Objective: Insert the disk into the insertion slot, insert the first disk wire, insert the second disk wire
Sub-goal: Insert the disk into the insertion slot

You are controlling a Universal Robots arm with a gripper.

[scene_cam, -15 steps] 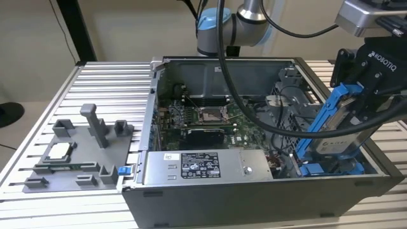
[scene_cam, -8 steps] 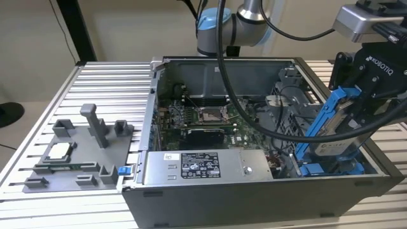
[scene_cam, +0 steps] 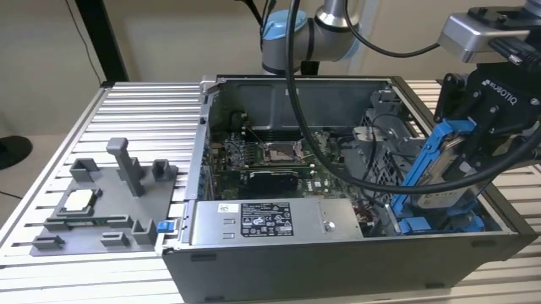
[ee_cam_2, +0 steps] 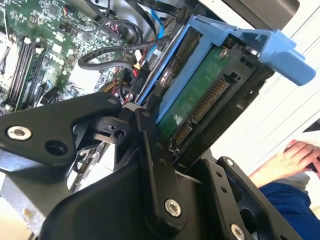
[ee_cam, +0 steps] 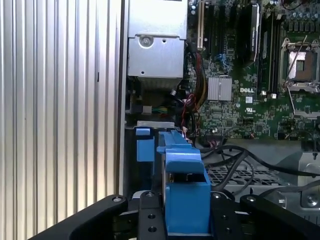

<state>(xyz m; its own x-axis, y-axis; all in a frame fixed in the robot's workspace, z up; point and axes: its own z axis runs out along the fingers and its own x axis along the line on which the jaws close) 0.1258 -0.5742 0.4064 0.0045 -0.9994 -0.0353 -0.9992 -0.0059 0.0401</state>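
Note:
The disk (scene_cam: pixel 432 174), a silver drive in a bright blue frame, is tilted steeply over the right front corner of the open computer case, and my gripper (scene_cam: pixel 475 142) is shut on its upper part. Its lower end reaches down to the blue rails of the insertion slot (scene_cam: pixel 439 225). In the second wrist view the disk's green circuit board (ee_cam_2: pixel 200 97) and connector row face the camera between my black fingers (ee_cam_2: pixel 150 145). The first wrist view has the blue frame (ee_cam: pixel 185 185) edge-on above a blue tab of the slot (ee_cam: pixel 143 145). Loose black and blue wires (ee_cam_2: pixel 137 70) lie beside the slot; I cannot tell which are the disk wires.
The case holds a green motherboard (scene_cam: pixel 270 155) and a grey labelled power-supply box (scene_cam: pixel 270 221) along its front. A perforated metal cage (ee_cam: pixel 235 175) lies beside the slot. A grey fixture plate (scene_cam: pixel 101 209) sits on the ribbed table at the exterior view's left. A person's hand (ee_cam_2: pixel 285 160) rests outside the case.

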